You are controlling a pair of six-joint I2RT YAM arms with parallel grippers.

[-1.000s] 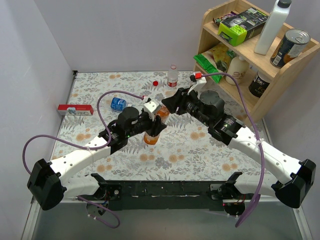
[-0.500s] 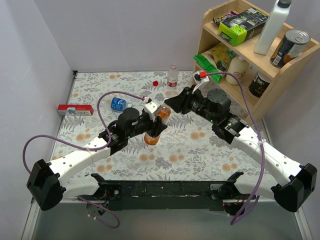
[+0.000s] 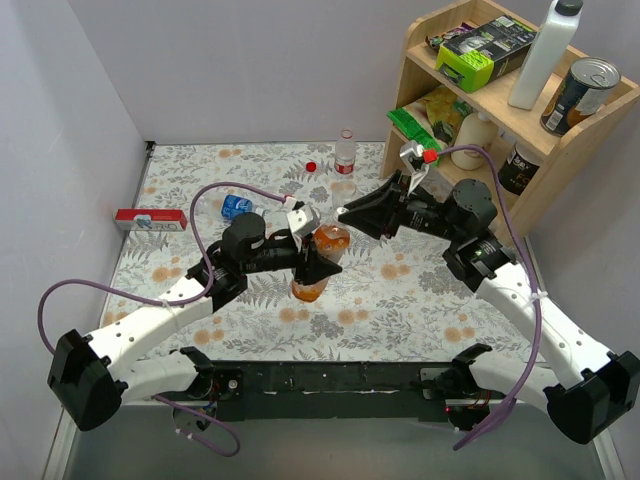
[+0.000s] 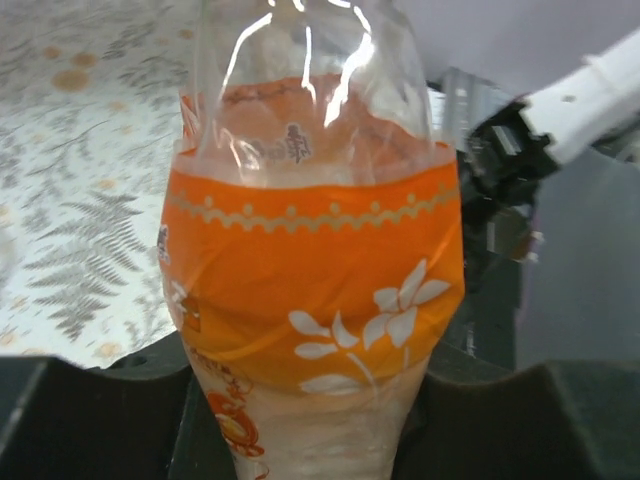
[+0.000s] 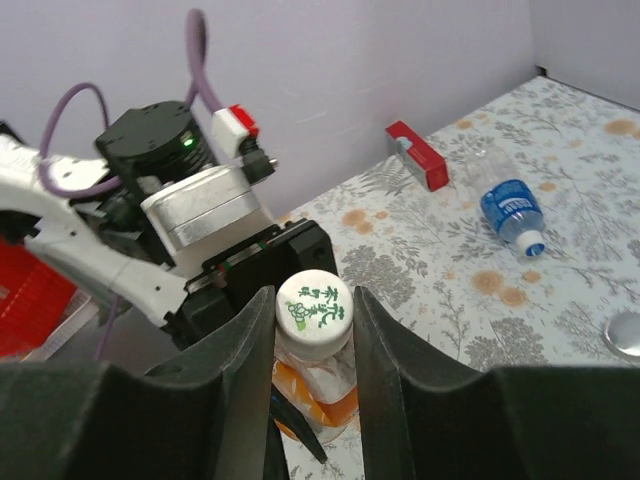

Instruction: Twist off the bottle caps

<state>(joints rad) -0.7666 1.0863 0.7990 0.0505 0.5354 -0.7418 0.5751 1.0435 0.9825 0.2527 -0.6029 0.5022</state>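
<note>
The orange-labelled bottle (image 3: 318, 265) is lifted off the table, and my left gripper (image 3: 300, 258) is shut on its body. That bottle (image 4: 310, 260) fills the left wrist view, with the left gripper (image 4: 310, 425) clamped on its lower part. My right gripper (image 3: 345, 214) meets it from the right. In the right wrist view the white cap (image 5: 314, 303) with green print sits between the two fingers (image 5: 240, 345), and the right gripper (image 5: 314, 300) is shut on it. A red cap (image 3: 311, 166) lies on the table beside the clear bottle with the red label (image 3: 346, 150). The blue-labelled bottle (image 3: 237, 207) lies on its side.
A red box (image 3: 150, 219) lies at the table's left edge. A wooden shelf (image 3: 470, 105) with a tall white bottle (image 3: 545, 50), a can (image 3: 583, 95) and packets stands at the back right. A silver-white round cap (image 5: 625, 333) shows at the right edge.
My right gripper has closed onto the white cap, and its wrist has drawn back to the right. The left arm has shifted the orange-labelled bottle slightly right and down.
</note>
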